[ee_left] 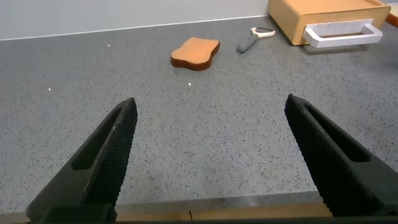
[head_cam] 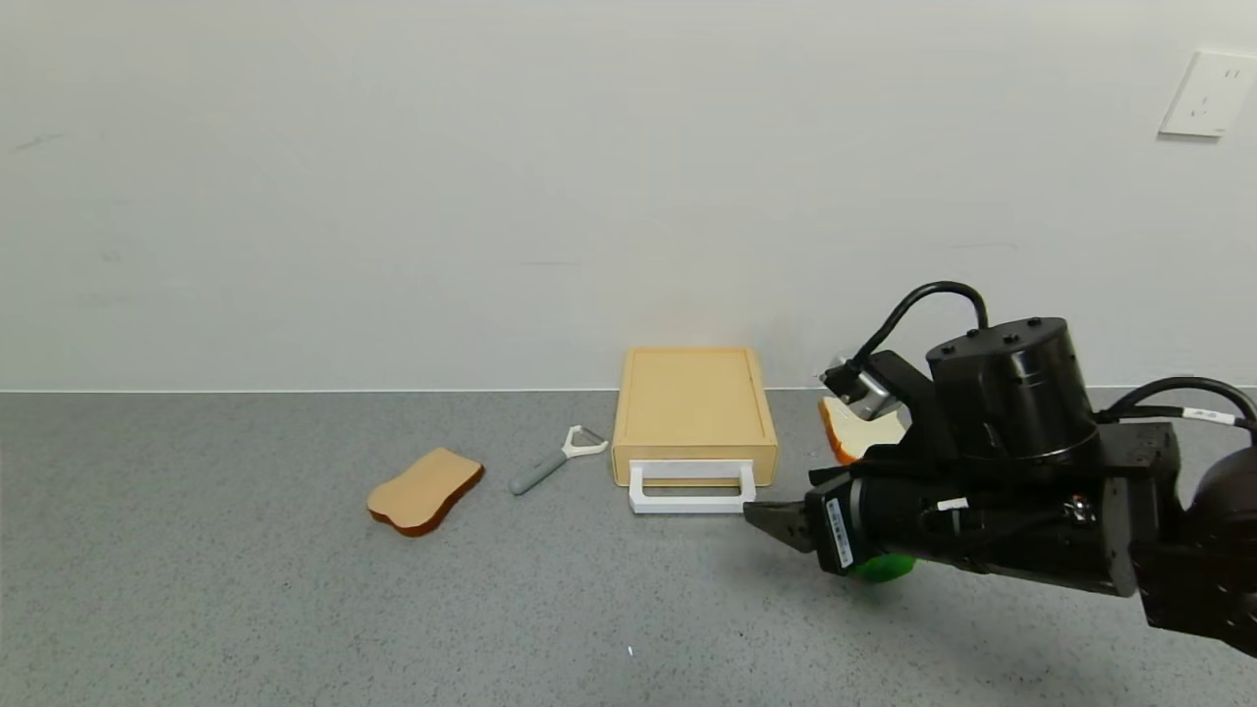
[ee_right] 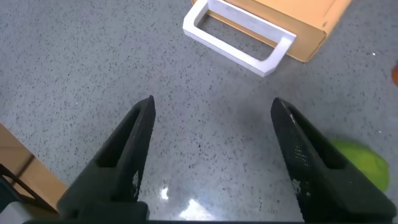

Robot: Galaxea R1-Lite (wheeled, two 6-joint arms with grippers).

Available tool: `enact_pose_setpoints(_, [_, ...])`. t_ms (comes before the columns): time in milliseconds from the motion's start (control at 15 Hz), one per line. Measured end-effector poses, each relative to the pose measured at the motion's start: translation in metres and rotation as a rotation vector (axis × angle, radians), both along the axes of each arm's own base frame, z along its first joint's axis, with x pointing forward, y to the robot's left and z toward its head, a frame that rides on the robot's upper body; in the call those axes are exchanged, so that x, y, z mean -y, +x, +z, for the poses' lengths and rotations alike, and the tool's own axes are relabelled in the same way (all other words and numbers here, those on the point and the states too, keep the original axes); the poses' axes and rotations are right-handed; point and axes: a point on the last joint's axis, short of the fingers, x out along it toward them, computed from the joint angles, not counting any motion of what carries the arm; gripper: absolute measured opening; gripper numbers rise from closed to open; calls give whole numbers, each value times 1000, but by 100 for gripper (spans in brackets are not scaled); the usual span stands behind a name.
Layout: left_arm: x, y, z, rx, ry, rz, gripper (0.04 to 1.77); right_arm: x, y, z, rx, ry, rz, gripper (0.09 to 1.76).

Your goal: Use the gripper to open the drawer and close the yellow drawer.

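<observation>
The yellow drawer (head_cam: 693,412) is a flat pale yellow-tan box against the wall, its tray pushed in, with a white loop handle (head_cam: 692,488) at the front. It also shows in the right wrist view (ee_right: 292,25) and the left wrist view (ee_left: 323,15). My right gripper (head_cam: 761,516) is open, well above the table, just right of and in front of the handle (ee_right: 239,43); in its own view the gripper (ee_right: 212,106) holds nothing. My left gripper (ee_left: 211,106) is open and empty, near the table's front edge, far from the drawer.
A tan bread slice (head_cam: 425,490) and a grey peeler (head_cam: 553,462) lie left of the drawer. A second bread slice (head_cam: 859,432) lies right of it. A green object (head_cam: 884,567) sits under my right arm. The wall runs close behind the drawer.
</observation>
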Motion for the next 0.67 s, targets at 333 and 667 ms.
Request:
enact_pose_setpoints(333, [0, 0, 0, 0, 0, 0, 172, 39, -27, 10, 24, 11, -61, 154])
enact_pose_setpoints(667, [0, 0, 0, 1, -5, 0, 172, 86, -73, 22, 105, 31, -180, 162])
